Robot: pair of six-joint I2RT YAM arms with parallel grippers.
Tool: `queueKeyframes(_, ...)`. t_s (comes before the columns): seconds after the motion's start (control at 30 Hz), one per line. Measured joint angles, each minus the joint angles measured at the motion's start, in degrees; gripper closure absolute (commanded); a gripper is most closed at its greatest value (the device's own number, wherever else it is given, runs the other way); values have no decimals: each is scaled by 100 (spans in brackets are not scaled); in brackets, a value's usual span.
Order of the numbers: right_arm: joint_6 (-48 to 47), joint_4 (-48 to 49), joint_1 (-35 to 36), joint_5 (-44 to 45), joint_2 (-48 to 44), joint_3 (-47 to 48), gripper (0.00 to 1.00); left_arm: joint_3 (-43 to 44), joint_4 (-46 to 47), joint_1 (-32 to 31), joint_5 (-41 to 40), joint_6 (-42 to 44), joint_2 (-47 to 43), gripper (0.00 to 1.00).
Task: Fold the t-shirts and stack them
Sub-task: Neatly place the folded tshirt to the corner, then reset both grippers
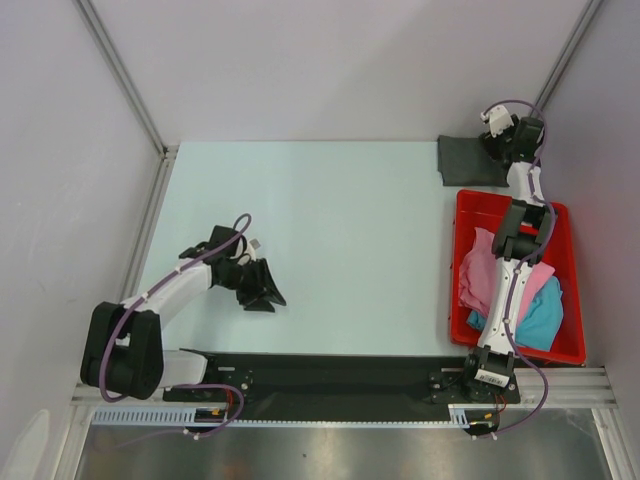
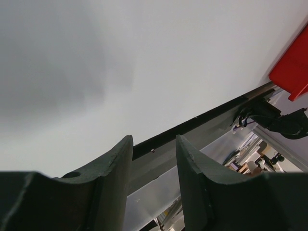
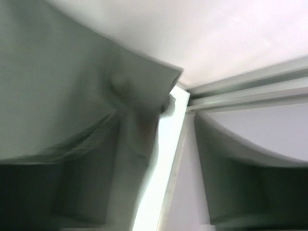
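The grey shirt (image 1: 468,160) lies folded small at 1 o'clock on the surface (image 1: 340,230), close to the far right corner. The right tool (image 3: 161,173) is over it with its jaws parted. The wrist view is blurred, but it shows cloth bunched over one finger (image 3: 86,192) and bright surface in the gap, so nothing looks pinched. The left tool (image 2: 154,149) is released and holds nothing, low at 8 o'clock. The pink shirt (image 1: 480,275) and turquoise shirt (image 1: 545,315) lie crumpled in the red tray (image 1: 480,195) at 4 o'clock, not yet folded.

The main risk, as I judge it, is the cloth resting on that finger. A straight lift could carry a flap up and undo the fold, or drag the shirt toward the corner. The right arm is also stretched full length across the tray, so a low retreat could catch the pink shirt or the tray's far rim.

Room is tight at 1 o'clock. The frame rails (image 3: 250,86) and wall sit just beside the tool, and the shirt's near edge is close to the tray. From 9 through 12 o'clock the surface lies bare, which leaves wide room for spreading the next shirt.
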Motion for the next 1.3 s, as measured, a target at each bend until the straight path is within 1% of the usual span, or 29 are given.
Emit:
queueKeyframes(0.07, 37, 109, 7, 240, 0, -24, 17, -28, -22, 0, 4, 0, -48, 53)
queueKeyframes(0.1, 44, 157, 20, 411, 0, -37, 14, -35, -24, 0, 7, 0, -72, 53)
queueKeyframes(0.2, 129, 227, 59, 909, -33, -116, 14, -57, -28, 0, 17, -2, -229, 53)
queueKeyframes(0.33, 555, 114, 144, 1543, -358, -442, 13, -116, 24, 0, 66, -74, -614, 53)
queueKeyframes(0.4, 1008, -125, 247, 1766, -660, -555, 11, -146, 98, 0, 136, -164, -815, 53)
queueKeyframes(0.47, 1624, -352, 402, 1893, -1180, -835, 9, -146, 197, 0, 175, -249, -977, 53)
queueKeyframes(0.57, 2946, -393, 761, 1812, -2518, -1899, 0, -133, 310, 0, 179, -306, -1187, 52)
queueKeyframes(0.67, 4186, -188, 1161, 1528, -3834, -2979, 0, -107, 422, 0, 177, -313, -1366, 51)
queueKeyframes(0.77, 5152, -48, 1768, 1300, -5040, -3969, 0, -107, 597, 0, 195, -343, -1600, 50)
queueKeyframes(0.83, 5694, -46, 2177, 1237, -5696, -4601, 0, -105, 656, 0, 195, -387, -1788, 46)
queueKeyframes(0.87, 5812, -70, 2465, 1246, -5827, -4756, 0, -105, 662, 0, 192, -428, -1899, 46)
queueKeyframes(0.9, 6039, -9, 2789, 1335, -6098, -5147, 0, -105, 662, 0, 175, -470, -2041, 44)
queueKeyframes(0.93, 6231, -57, 3069, 1443, -6376, -5574, 0, -105, 660, 0, 146, -518, -2197, 31)
queueKeyframes(1.0, 6649, -44, 3661, 1589, -6957, -6577, 0, -109, 656, 0, 94, -629, -2555, 28)
queueKeyframes(1.03, 6909, -52, 3864, 1565, -7224, -7029, 0, -127, 658, 0, 48, -723, -2789, 23)
queueKeyframes(1.07, 7276, -109, 4033, 1488, -7571, -7578, 0, -173, 684, 0, 17, -833, -3080, 22)
queueKeyframes(1.1, 7691, -160, 4111, 1421, -7917, -8131, 0, -254, 713, 0, 0, -946, -3342, 19)
queueKeyframes(1.13, 8126, -197, 4127, 1373, -8282, -8677, 0, -343, 723, 0, -7, -1034, -3530, 14)
queueKeyframes(1.23, 9232, -391, 4258, 1314, -9204, -10032, 0, -765, 737, 0, -87, -1274, -4288, 9)
queueKeyframes(1.3, 9709, -699, 4577, 1366, -9626, -10572, 0, -1071, 713, 0, -184, -1425, -4747, 7)
